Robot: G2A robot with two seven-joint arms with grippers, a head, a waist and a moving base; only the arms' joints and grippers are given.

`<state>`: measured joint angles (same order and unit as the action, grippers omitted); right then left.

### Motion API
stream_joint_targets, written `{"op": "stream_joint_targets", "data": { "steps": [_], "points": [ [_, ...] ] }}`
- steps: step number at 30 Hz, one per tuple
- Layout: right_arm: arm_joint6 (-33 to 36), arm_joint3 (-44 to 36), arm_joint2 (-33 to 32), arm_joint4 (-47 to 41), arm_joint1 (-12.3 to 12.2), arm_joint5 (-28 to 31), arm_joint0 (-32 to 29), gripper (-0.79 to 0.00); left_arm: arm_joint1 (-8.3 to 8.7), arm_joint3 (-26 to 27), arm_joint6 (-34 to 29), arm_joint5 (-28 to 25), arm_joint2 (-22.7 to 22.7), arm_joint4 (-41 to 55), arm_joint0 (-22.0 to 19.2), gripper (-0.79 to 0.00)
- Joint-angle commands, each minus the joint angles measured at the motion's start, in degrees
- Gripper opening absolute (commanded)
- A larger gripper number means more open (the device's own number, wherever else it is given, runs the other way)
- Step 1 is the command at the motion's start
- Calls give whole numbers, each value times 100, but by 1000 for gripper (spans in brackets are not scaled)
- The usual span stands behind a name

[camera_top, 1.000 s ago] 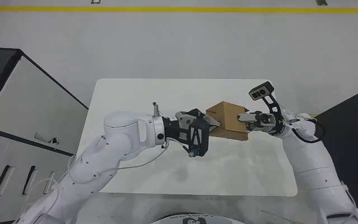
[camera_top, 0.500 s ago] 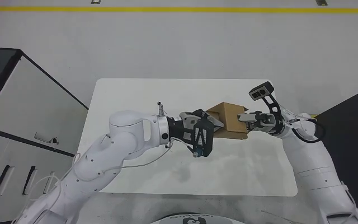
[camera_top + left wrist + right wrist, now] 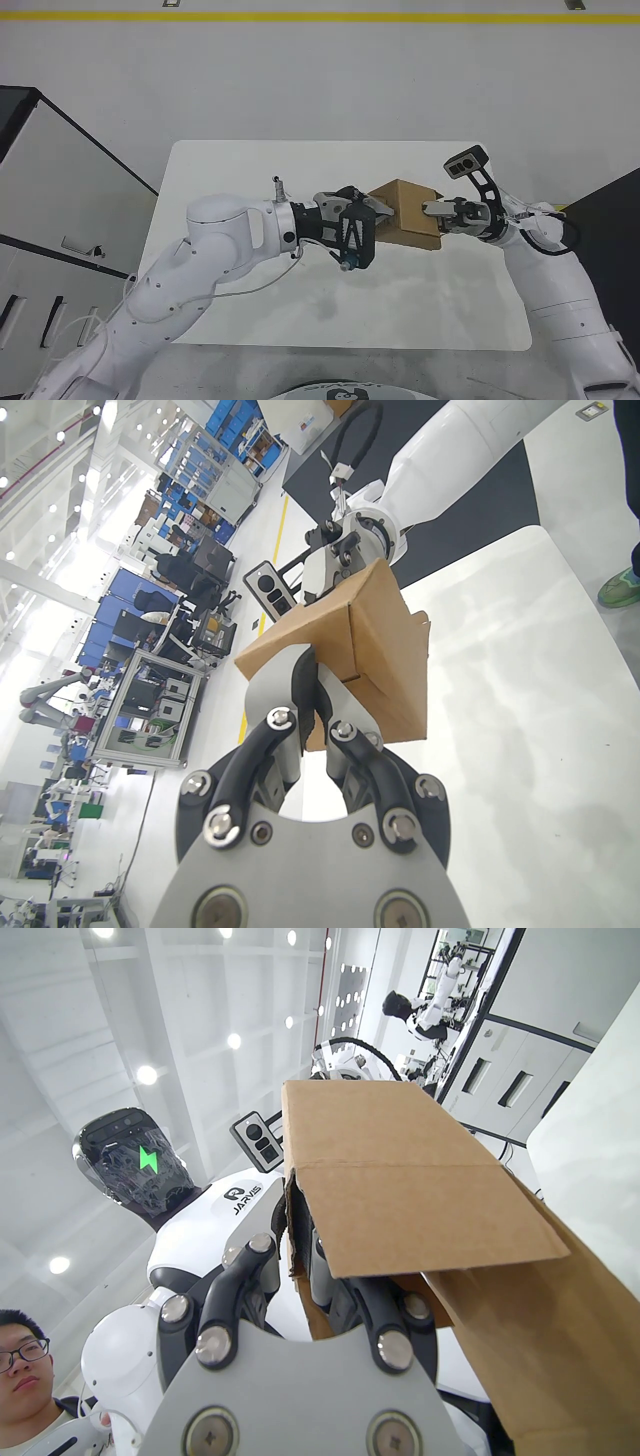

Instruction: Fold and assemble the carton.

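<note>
The brown cardboard carton (image 3: 408,212) is over the right-hand half of the white desk (image 3: 250,180), held by the right gripper alone, with one corner turned toward the desk's far edge. Its underside hangs well above the desk. The left wrist view shows it partly assembled: its side panels stand square to one another, the end panels meet along a seam, and a ragged edge of board juts out on the side nearest the desk top. In the right wrist view, one flap (image 3: 425,1218) bends from the upper panel along a crease and sticks out loose past the open end. The left gripper (image 3: 382,213) is at the carton's left side, and its fingers (image 3: 272,690) are pressed together with nothing between them. The right gripper (image 3: 434,210) is at the opposite side, where its fingers (image 3: 320,1273) pinch one wall of the carton, with the dark pad flat against the board. A grey cabinet (image 3: 40,180) stands left of the desk, well apart from the carton. A yellow line (image 3: 320,16) runs across the floor beyond the desk.
</note>
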<state>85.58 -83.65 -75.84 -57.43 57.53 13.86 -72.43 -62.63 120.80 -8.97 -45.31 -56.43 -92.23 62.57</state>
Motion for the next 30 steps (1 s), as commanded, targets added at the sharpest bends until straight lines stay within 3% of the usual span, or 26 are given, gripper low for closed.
{"op": "stream_joint_targets", "data": {
  "steps": [1, 17, 24, 30],
  "points": [
    [1, -27, -47, 4, -2, 3, -36, -785, 25, 50, -24, -32, -126, 4, 68, -785],
    [242, -150, 142, -1256, 6, -127, -62, -785, 147, 294, 395, 9, -1021, 592, 542, -785],
    [242, -89, 398, -1431, -78, -222, 39, -785, 209, 356, 536, -32, -1416, 691, 789, -785],
    [242, -89, 398, -1431, -78, -222, 39, -785, 234, 323, 538, -28, -1473, 569, 890, -785]
  ]
}}
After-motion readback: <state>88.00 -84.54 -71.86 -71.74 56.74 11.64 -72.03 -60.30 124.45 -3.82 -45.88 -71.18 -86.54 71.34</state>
